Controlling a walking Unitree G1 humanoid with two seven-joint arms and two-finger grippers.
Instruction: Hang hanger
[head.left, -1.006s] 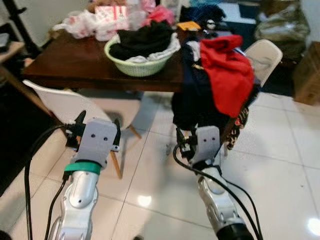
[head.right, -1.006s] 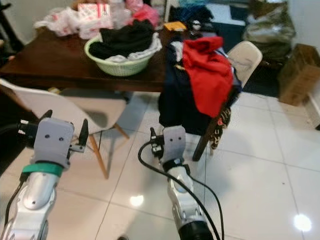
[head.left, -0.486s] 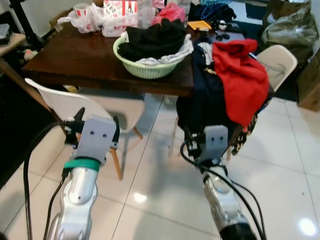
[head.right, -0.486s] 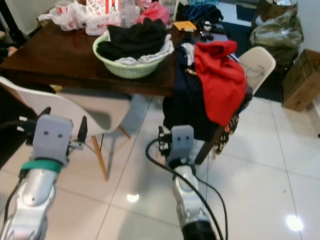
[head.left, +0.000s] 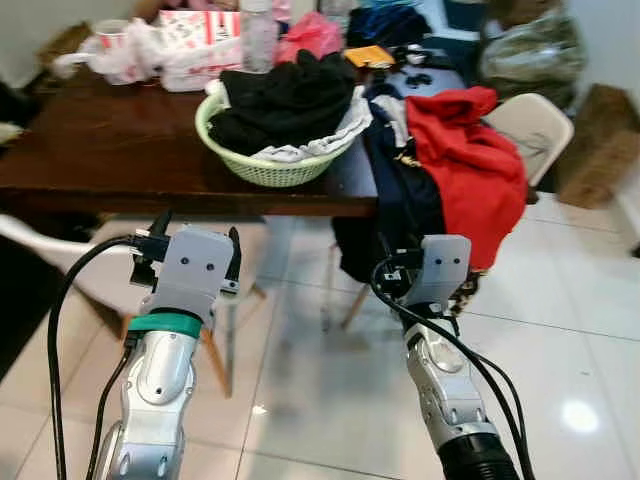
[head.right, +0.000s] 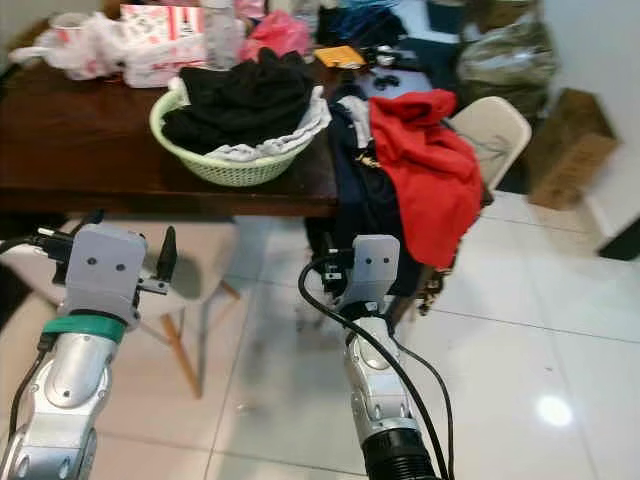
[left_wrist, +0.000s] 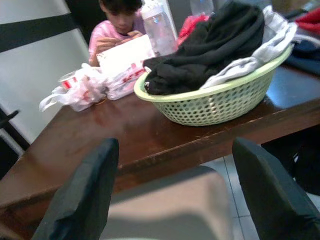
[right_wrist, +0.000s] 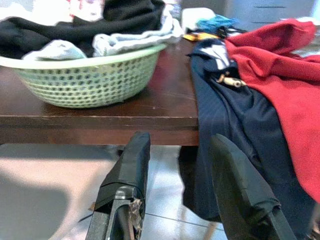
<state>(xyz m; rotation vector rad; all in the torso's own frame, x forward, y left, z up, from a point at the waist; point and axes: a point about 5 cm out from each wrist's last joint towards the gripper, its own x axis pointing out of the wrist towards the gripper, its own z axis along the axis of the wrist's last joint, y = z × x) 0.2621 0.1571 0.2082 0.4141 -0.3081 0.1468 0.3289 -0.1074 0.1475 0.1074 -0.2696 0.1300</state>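
Observation:
My left gripper (left_wrist: 175, 150) is held up in front of the dark wooden table (head.left: 100, 150), open with nothing between its fingers. My right gripper (right_wrist: 181, 142) is also open and empty, raised just short of the table's edge. Ahead of the right gripper, a navy garment (right_wrist: 215, 100) and a red garment (head.left: 470, 160) hang draped over the table's corner. A small tan piece (right_wrist: 227, 80) lies on the navy cloth; I cannot tell what it is. A green basket (head.left: 280, 170) heaped with black clothes (head.left: 290, 85) stands on the table.
A white chair (head.right: 205, 265) is tucked under the table in front of my left arm, and another white chair (head.left: 525, 115) stands behind the draped clothes. Plastic bags and a box (head.left: 190, 30) crowd the table's far side, where a person in pink (left_wrist: 112, 30) sits. A cardboard box (head.left: 590, 140) is at far right.
The whole picture has shifted, so the camera has moved; the table and basket now look closer and more central. Both arms keep the same raised pose with open fingers.

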